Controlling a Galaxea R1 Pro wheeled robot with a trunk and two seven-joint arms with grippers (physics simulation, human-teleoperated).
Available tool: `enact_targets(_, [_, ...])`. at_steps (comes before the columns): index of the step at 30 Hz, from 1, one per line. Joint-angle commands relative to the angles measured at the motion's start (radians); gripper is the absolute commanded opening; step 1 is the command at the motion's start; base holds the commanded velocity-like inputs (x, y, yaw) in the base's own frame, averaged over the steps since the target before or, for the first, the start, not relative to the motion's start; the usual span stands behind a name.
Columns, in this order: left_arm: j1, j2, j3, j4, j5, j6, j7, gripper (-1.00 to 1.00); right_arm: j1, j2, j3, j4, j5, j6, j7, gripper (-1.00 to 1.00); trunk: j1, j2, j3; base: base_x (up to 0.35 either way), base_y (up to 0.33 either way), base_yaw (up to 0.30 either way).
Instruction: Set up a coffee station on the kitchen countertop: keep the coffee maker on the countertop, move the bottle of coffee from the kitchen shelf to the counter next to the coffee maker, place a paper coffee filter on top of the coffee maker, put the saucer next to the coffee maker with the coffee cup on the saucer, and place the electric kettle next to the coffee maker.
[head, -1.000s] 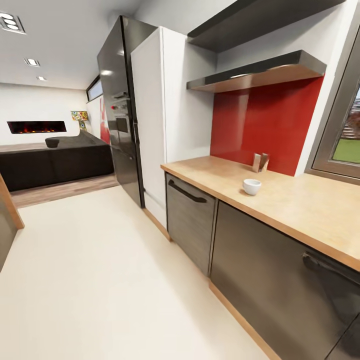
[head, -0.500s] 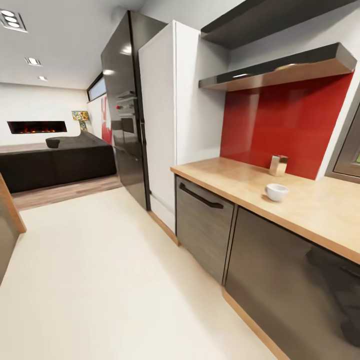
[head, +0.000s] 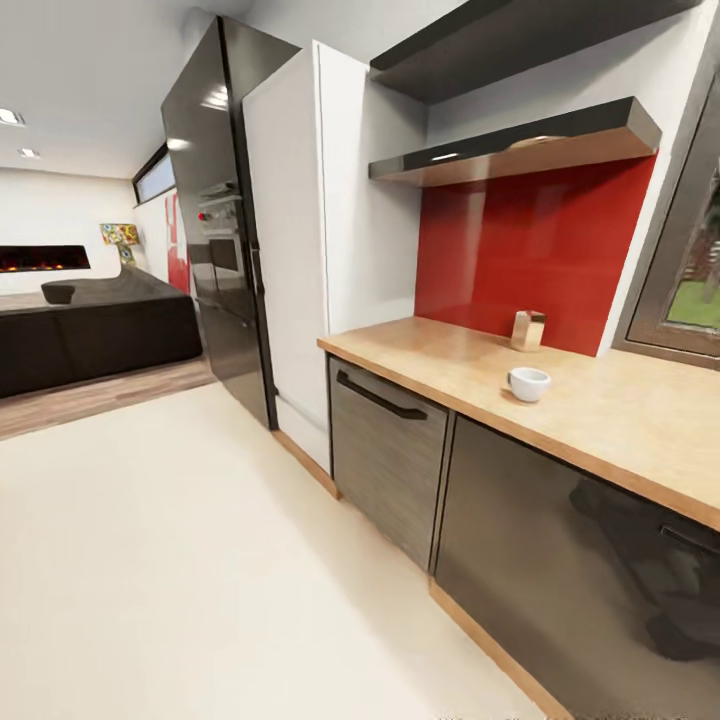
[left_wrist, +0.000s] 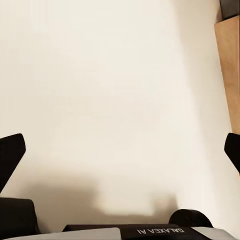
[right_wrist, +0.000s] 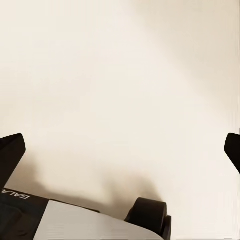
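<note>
The kitchen countertop (head: 450, 365) runs along the right over dark grey cabinets. On it stands the white coffee cup (head: 528, 383), upright. Behind the cup, against the red backsplash, is a small pale upright piece (head: 527, 330); I cannot tell whether it is the paper coffee filter. The coffee maker, bottle of coffee, saucer and electric kettle are out of view. My left gripper (left_wrist: 120, 150) is open over bare cream floor, its dark fingertips (left_wrist: 11, 155) far apart. My right gripper (right_wrist: 120, 150) is open over the same floor, with nothing between its fingers.
A dark shelf (head: 520, 150) hangs above the backsplash. A white tall cabinet (head: 300, 260) and a black fridge (head: 215, 250) stand at the counter's far end. Cream floor (head: 200, 560) spreads to the left. A dark sofa (head: 90, 330) sits in the far room.
The whole head view has shifted, so the camera has moved: the far room has slid leftwards. The cup and the pale piece keep their places on the countertop.
</note>
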Motion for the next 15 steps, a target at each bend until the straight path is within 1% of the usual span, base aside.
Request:
enact_targets(1, [0.000, 0.000, -0.008, 0.000, 0.010, 0.003, -0.003, 1.00, -0.002, 0.001, -0.008, 0.001, 0.011, -0.008, 0.005, 1.00, 0.000, 0.000, 0.000, 0.002, 0.002, -0.259])
enact_targets(15, [0.000, 0.000, -0.008, 0.000, 0.010, 0.002, -0.003, 1.00, -0.001, 0.001, -0.008, 0.001, 0.011, -0.008, 0.005, 1.00, 0.000, 0.000, 0.009, 0.000, 0.000, -0.253])
